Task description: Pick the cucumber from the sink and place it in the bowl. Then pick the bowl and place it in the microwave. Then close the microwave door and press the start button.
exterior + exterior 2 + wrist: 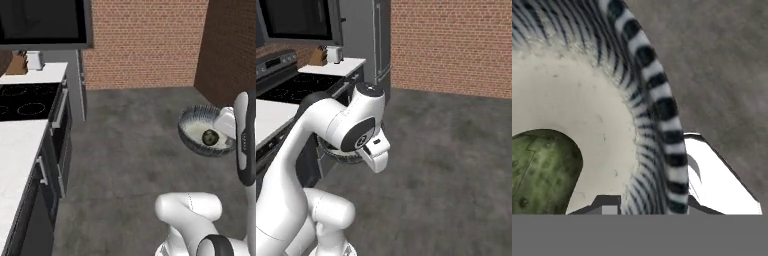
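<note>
Claw (pixel 654 207) sits right at the rim of the round deep bowl (pixel 192 125), dark blue-grey streaked outside, pale cream inside. In the hand view one dark finger tip (pixel 607 204) shows inside the rim at the bottom, the striped wall runs down between the tips, so the jaws are held about half open by the bowl's edge, gripping it. Bowl hangs in mid-air over the grey floor (pixel 130 145), held up at the arm's end, well apart from the counter.

Small dark green cucumber (pixel 210 137) lies inside the bowl, on the cream bottom, just beside the claw's side of the rim. In the hand view it sits low left, touching the bowl floor, close to the inner finger. Short stubby cylinder, mottled olive-green skin w/ faint lines, rounded end facing the left base cam.

Bowl's rim reads as bold black-and-white dashes up close, glazed-looking, smooth cream interior w/ fine streaks bleeding in from the edge. Floor is rough mottled grey, concrete-like. Red brick wall (pixel 145 42) behind, regular courses.

Wide dark grey microwave door (pixel 45 22) w/ big black glass window hangs top left, above the glossy black stovetop (pixel 27 102) w/ ring burners. White flat counter (pixel 17 150) runs along the left, dark panelled cabinets under it.
</note>
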